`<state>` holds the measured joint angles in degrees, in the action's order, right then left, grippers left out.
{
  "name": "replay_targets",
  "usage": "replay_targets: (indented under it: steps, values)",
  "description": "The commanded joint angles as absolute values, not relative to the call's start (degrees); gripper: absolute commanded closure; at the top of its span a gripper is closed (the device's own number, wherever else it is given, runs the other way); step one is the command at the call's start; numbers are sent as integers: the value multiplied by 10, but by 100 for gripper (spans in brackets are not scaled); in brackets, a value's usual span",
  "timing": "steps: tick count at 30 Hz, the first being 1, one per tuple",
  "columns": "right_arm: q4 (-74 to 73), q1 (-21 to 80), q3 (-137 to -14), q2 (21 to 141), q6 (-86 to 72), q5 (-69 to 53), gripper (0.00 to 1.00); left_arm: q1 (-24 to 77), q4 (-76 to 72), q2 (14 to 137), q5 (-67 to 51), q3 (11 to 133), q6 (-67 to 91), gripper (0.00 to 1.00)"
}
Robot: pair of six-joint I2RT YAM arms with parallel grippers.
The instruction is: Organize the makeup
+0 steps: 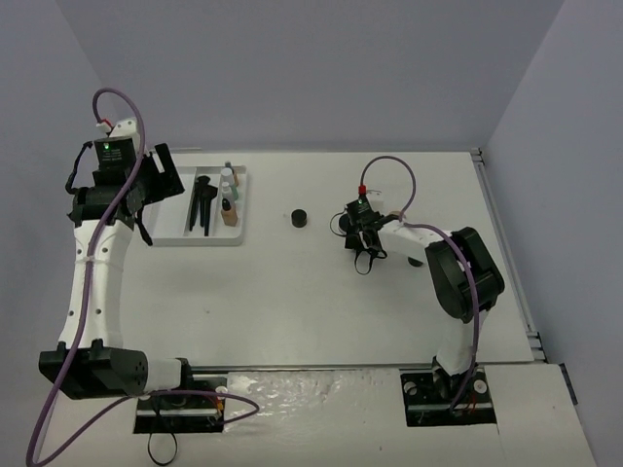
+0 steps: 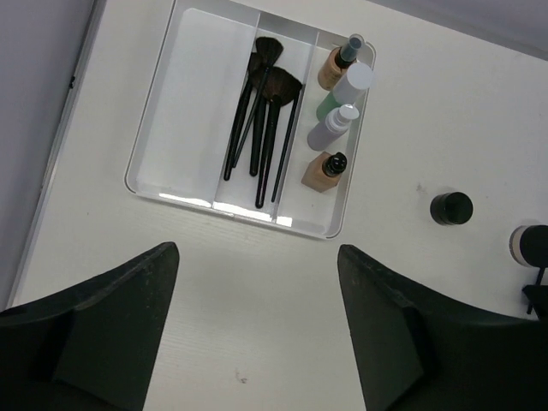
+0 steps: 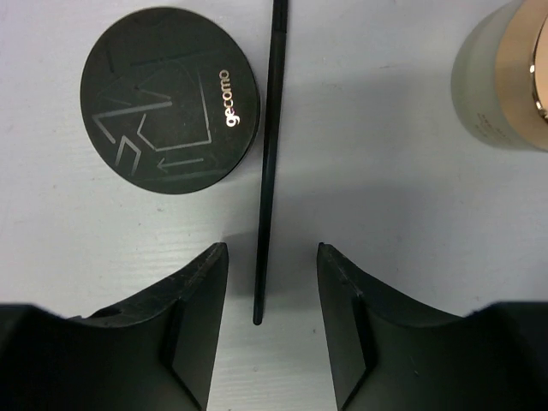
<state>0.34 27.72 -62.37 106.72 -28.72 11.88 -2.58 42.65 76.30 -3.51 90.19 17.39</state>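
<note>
R end effector [image 3: 271, 250]: jaws apart, straddling the thin black pencil [image 3: 270, 154] lying flat on the worktop [image 3: 385, 188], not touching yet. Centre on it, go low, pinch w/o nudging the round black jar [image 3: 169, 98] just beside. L end effector [image 2: 257, 249]: apart, empty, above the tray [image 2: 171, 103].

Black brushes [image 2: 261, 120] lie in the white tray's [image 2: 175, 111] middle compartment, with tan, green and lilac bottles [image 2: 332, 128] alongside. A round black jar [image 2: 451, 208] stands near the table's [image 1: 321, 292] middle, and a thin black pencil [image 3: 270, 154] lies flat.
</note>
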Motion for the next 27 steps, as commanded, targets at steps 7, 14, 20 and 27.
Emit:
replay_targets:
  steps: [7,14,20,27]
  values:
    - [20,251,-598,1060,-316,167,99,5,461,701,-85,889,185,19]
    - [54,256,-535,935,-295,152,100,113,421,687,-85,883,239,19]
    - [122,312,-483,772,-258,92,100,207,338,701,-105,867,312,19]
    - [219,349,-447,666,-293,-19,100,296,240,747,-114,867,371,19]
